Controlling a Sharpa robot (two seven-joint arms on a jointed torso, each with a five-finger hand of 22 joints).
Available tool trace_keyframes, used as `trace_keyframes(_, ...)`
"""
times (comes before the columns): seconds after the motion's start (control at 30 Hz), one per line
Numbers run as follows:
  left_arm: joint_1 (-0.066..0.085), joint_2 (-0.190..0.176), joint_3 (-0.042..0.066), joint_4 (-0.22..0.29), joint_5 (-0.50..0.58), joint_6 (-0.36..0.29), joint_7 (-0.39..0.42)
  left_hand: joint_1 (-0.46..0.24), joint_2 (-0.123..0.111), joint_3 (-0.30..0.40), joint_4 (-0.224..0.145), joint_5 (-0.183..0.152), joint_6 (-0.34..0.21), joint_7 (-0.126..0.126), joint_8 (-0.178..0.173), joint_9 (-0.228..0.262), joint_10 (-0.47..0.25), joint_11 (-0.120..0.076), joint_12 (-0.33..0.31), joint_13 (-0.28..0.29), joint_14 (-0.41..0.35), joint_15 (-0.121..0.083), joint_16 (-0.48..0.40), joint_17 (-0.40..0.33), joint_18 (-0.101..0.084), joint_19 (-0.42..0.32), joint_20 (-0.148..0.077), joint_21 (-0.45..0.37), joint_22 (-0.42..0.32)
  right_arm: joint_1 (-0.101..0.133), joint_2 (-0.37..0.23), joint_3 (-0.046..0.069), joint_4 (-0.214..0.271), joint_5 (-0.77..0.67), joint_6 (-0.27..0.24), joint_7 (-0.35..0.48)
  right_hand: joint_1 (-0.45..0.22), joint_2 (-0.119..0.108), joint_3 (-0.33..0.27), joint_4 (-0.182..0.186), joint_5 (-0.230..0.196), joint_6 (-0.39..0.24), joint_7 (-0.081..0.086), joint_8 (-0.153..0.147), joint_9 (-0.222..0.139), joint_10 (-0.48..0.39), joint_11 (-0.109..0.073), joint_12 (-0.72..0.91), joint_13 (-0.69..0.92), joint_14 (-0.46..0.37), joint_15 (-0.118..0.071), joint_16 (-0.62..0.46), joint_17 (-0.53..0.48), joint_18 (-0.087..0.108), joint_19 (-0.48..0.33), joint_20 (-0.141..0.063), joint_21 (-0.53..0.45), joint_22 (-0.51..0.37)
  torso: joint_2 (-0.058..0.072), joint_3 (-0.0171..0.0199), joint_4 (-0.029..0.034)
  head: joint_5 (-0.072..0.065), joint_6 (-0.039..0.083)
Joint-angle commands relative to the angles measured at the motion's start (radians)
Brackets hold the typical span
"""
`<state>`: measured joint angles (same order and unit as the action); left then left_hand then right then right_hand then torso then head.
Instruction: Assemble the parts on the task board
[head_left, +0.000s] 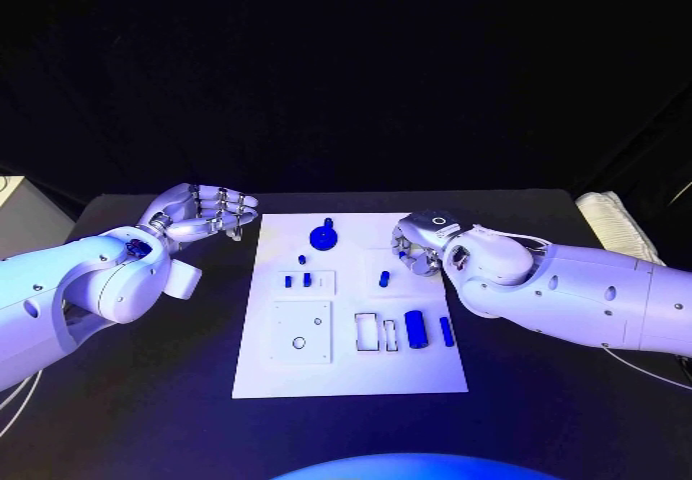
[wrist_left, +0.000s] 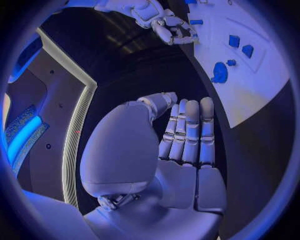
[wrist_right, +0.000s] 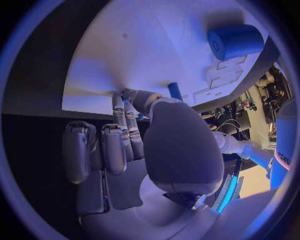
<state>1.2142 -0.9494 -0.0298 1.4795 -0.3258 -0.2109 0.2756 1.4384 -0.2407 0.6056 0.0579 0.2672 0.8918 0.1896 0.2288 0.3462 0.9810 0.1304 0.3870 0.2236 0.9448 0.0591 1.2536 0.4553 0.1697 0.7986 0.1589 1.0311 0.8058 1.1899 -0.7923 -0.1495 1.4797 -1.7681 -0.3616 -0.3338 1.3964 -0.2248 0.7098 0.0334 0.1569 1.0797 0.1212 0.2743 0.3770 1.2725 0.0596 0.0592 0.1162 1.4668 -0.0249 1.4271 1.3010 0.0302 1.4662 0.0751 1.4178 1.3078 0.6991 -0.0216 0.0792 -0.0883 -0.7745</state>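
Board (head_left: 351, 372): white plate, flat, mid-table, long side running from near edge to far edge. Round blue part (head_left: 325, 237) near board's far edge. Small blue parts (head_left: 297, 281) on oblong white plate, left half. Small peg (head_left: 385, 279) right of centre. Blue cylinder (head_left: 415, 329) lying right half, toward near edge, slim blue bar (head_left: 447, 331) just beside it. White square panel (head_left: 302, 331) with hole, left near part.
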Motion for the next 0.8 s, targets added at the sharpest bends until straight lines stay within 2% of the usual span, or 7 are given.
trace_keyframes(0.03,0.000,0.003,0.001,-0.002,0.005,0.014,0.001,0.000,0.008,-0.002,-0.003,0.001,-0.002,0.003,0.006,-0.001,-0.004,-0.001,0.004,0.001,0.001,0.001,-0.005,-0.001,0.015,-0.003,-0.001,-0.005,-0.001,-0.004,-0.005,-0.002,0.018,-0.009,-0.050,-0.002,-0.001,0.012,0.007,-0.010,0.001,0.008,0.002,0.001,0.003,0.013,-0.002,0.007,0.007,0.050,0.005,-0.003,0.001,0.005,0.053,0.004,-0.001,0.170,-0.001,-0.0009,-0.0010,-0.001,0.002)
trace_keyframes(0.33,0.000,0.007,0.001,-0.010,0.005,0.012,-0.002,0.000,0.007,-0.003,-0.004,0.001,-0.003,0.004,0.006,-0.002,-0.008,0.000,0.004,0.001,0.002,0.001,-0.005,0.000,0.015,-0.002,-0.001,-0.005,-0.001,0.013,-0.032,0.005,0.065,0.012,-0.090,0.009,-0.031,0.009,0.004,-0.009,-0.001,0.012,0.000,0.003,0.009,0.017,-0.003,0.004,0.001,0.050,0.004,-0.003,0.001,0.005,0.053,0.004,0.000,0.172,-0.001,-0.0008,-0.0015,-0.003,0.007)
trace_keyframes(0.6,0.000,0.008,0.001,-0.010,0.005,0.011,-0.002,0.001,0.007,-0.004,-0.006,0.001,-0.005,0.004,0.006,-0.003,-0.011,0.001,0.004,0.001,0.002,0.002,-0.005,0.000,0.015,-0.001,-0.001,-0.005,-0.001,0.023,-0.068,0.013,0.134,0.034,-0.123,0.018,-0.033,0.008,0.004,-0.009,-0.001,0.012,0.000,0.003,0.010,0.017,-0.003,0.004,0.001,0.050,0.004,-0.002,0.003,0.005,0.053,0.004,0.000,0.172,0.000,-0.0012,-0.0001,0.000,0.007)
trace_keyframes(0.8,0.000,0.009,0.001,-0.008,0.005,0.011,-0.001,0.001,0.007,-0.004,-0.006,0.001,-0.005,0.004,0.006,-0.003,-0.011,0.001,0.004,0.001,0.002,0.002,-0.005,0.000,0.015,-0.001,-0.001,-0.005,-0.001,0.022,-0.079,0.014,0.195,0.055,-0.146,0.031,-0.034,0.007,0.003,-0.010,-0.001,0.012,0.000,0.003,0.010,0.017,-0.003,0.004,0.000,0.050,0.004,-0.002,0.003,0.005,0.054,0.004,0.001,0.172,0.001,-0.0003,0.0008,0.012,0.008)
